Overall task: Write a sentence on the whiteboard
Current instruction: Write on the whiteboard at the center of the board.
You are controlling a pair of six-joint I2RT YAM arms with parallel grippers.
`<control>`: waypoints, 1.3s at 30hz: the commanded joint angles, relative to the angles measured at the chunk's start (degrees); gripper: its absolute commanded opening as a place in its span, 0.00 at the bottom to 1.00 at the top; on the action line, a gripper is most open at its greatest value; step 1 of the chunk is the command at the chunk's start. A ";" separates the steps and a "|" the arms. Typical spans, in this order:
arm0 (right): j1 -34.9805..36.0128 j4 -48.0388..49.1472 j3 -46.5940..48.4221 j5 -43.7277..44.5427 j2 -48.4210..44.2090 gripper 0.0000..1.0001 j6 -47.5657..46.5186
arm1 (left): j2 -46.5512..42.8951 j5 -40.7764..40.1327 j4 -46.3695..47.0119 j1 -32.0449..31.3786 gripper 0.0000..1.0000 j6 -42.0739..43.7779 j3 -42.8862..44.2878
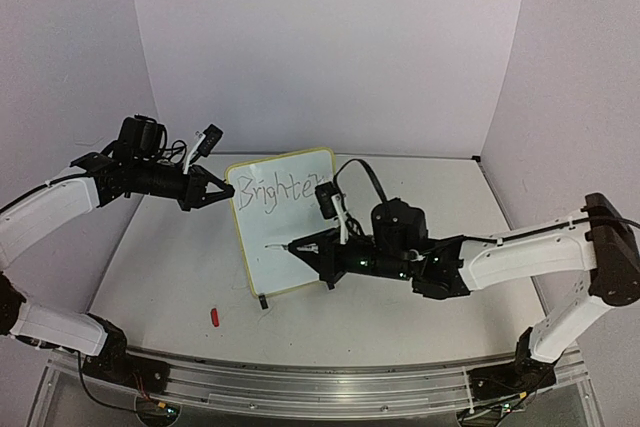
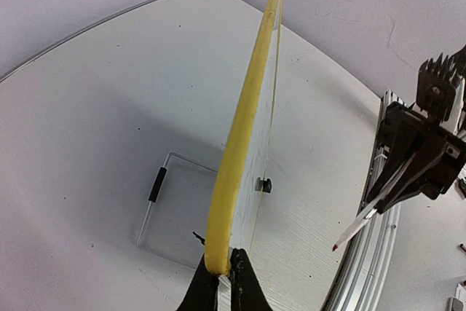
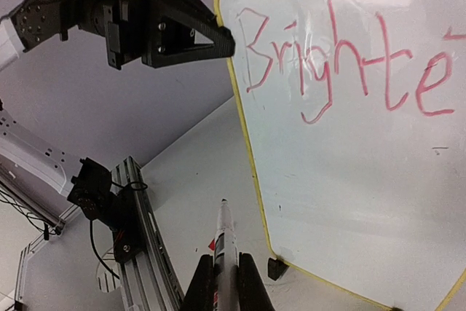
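We see the small rectangular white whiteboard with a thin yellow rim standing upright on its black feet near the middle of the pale table. The left gripper is clamped tight on the board's left edge, pinching the rim. Red handwritten writing runs along the top of the board, and we read "Brighte". The right gripper is closed around a slim white marker whose tip points at the board's face below the letters, just off it. A small red cap lies on the table, in front of the board.
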 commanded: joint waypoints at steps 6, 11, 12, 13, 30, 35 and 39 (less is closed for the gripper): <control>3.29 11.45 4.92 8.76 11.02 0.00 1.39 | 1.99 -5.24 -6.05 -1.31 0.00 3.56 -1.23; 3.49 14.65 5.64 11.79 13.15 0.00 1.51 | 2.00 -5.22 -6.01 -1.34 0.00 3.54 -1.13; 3.50 14.78 6.03 12.08 13.60 0.00 1.41 | 2.01 -5.19 -5.99 -1.35 0.00 3.56 -1.11; 3.50 14.83 6.46 12.27 13.98 0.00 1.25 | 2.07 -5.14 -6.04 -1.39 0.00 3.58 -1.12; 3.49 12.49 11.92 16.17 18.77 0.00 1.49 | 2.33 -5.12 -6.03 -1.49 0.00 3.62 -1.08; 3.49 10.77 12.26 18.82 18.81 0.00 2.05 | 2.31 -5.14 -6.02 -1.48 0.00 3.67 -1.16; 3.50 10.53 11.73 20.38 18.48 0.00 2.75 | 2.21 -5.12 -6.07 -1.48 0.00 3.67 -1.13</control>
